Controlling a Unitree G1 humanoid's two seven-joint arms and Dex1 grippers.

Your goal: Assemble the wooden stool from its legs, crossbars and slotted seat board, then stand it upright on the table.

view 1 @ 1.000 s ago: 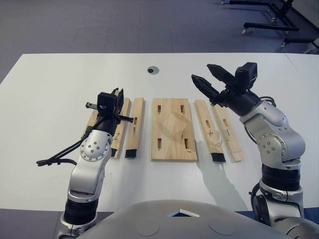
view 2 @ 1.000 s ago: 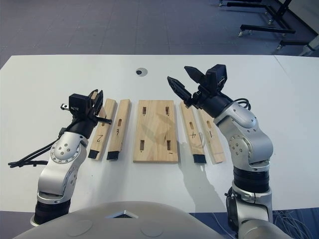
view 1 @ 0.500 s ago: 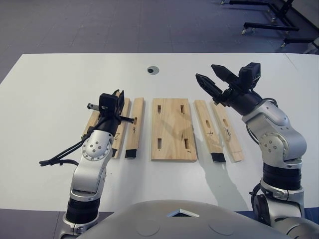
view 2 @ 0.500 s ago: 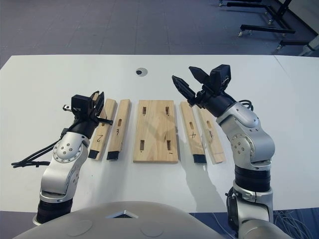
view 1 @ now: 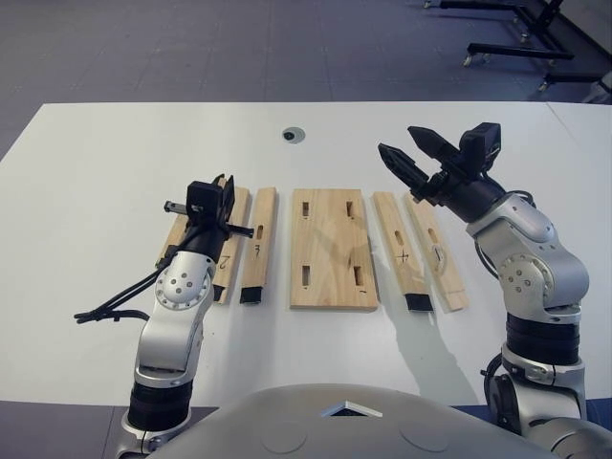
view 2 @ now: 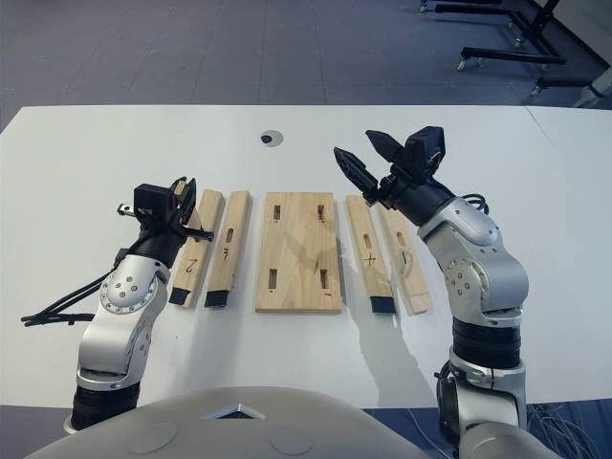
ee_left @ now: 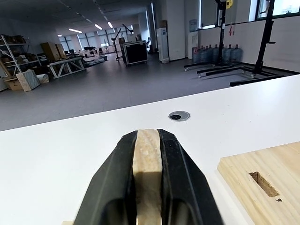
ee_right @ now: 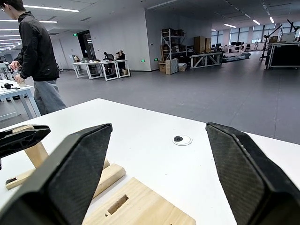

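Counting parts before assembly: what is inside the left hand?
The left hand is shut on a wooden piece. Its edge shows between the fingers; the rest is covered, so which part cannot be told.

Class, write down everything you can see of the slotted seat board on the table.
The seat board is a pale wooden rectangle with visible grain and four small rectangular slots, two near each end. It lies flat on the white table, central, between wooden strips on either side, with a gap to each. Nothing rests on it.
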